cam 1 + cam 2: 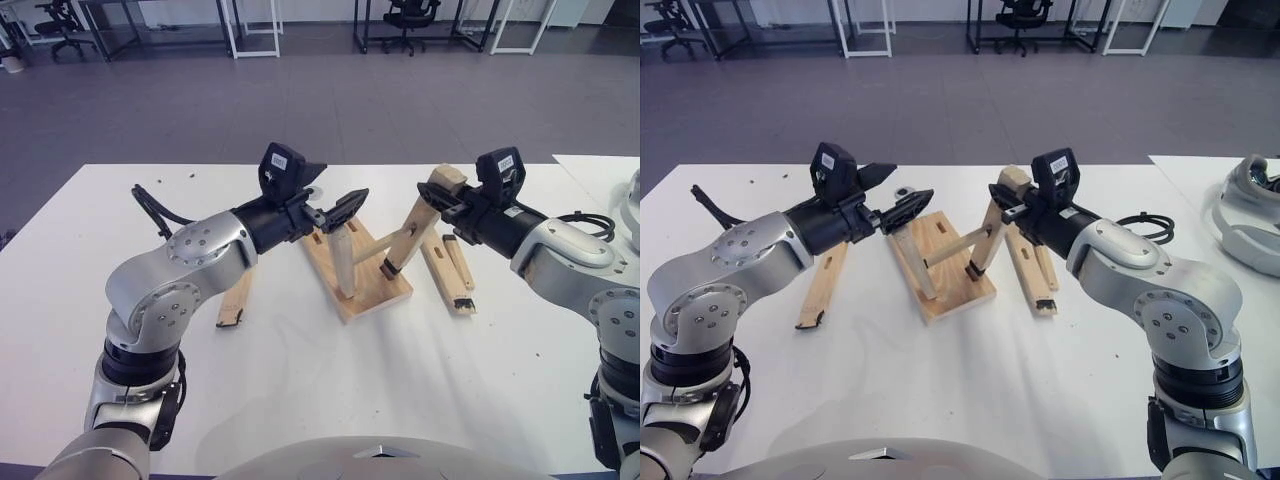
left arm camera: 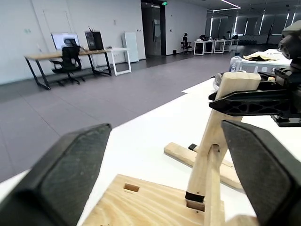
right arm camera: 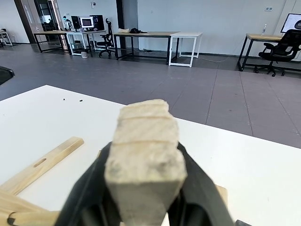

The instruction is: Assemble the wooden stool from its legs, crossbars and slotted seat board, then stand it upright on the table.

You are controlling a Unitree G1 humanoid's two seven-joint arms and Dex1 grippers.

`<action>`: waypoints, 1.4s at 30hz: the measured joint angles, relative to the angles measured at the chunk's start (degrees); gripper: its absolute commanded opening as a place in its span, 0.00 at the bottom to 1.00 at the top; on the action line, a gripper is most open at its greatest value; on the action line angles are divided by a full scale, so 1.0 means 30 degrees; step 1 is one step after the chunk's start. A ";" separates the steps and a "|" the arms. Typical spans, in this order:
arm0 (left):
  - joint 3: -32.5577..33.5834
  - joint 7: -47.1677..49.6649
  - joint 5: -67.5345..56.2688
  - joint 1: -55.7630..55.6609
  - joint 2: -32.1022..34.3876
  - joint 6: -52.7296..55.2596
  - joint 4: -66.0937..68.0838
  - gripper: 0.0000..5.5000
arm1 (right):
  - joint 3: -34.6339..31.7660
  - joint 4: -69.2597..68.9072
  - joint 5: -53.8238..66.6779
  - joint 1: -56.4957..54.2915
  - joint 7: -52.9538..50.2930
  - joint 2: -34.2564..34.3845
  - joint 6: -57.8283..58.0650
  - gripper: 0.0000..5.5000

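One leg (image 3: 143,141) end-on from the wrist, tight in right end effector (image 1: 452,205); left end effector (image 1: 340,183) wide open

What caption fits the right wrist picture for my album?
Right gripper, jaws shut on the end of a wooden stool leg, above the white table.

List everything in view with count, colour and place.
table: one, white.
seat board: one, light wood, flat at table centre.
upright leg: one, light wood, standing on seat board.
held leg: one, light wood, tilted, foot on seat board.
crossbar: one, light wood, between those legs.
loose legs: two, light wood, one left of seat board, one right.
loose crossbar: one, light wood, right of seat board.
white device: one, far right.
left gripper: black, open, by upright leg's top.
right gripper: black, shut on held leg's top.
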 measured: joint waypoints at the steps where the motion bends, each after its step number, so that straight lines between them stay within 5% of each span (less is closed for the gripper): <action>1: -0.0406 -0.0267 0.0917 0.0183 0.0232 -0.0531 -0.0178 0.78 | 0.0000 0.0052 0.0054 -0.0137 -0.0029 0.0068 0.0172 0.18; 15: -0.1897 -0.1415 0.4886 0.0280 -0.0809 -0.3013 0.0833 0.78 | -0.0959 0.3763 0.6808 -0.1973 -0.4186 -0.0266 0.1949 0.18; 24: -0.2127 -0.1467 0.5710 0.0379 -0.1252 -0.2978 0.0649 0.78 | 0.0426 0.3944 0.9797 -0.2388 -0.6559 -0.2088 0.1200 0.18; 35: -0.2546 -0.1259 0.7216 0.0678 -0.2037 -0.3138 0.0404 0.78 | 0.3281 0.8184 1.0394 -0.7068 -0.3083 -0.4611 0.4574 0.18; 42: -0.2737 -0.0944 0.8445 0.1367 -0.2573 -0.3772 0.0252 0.78 | 0.4696 1.0138 1.1254 -0.9288 -0.3741 -0.4580 0.5466 0.18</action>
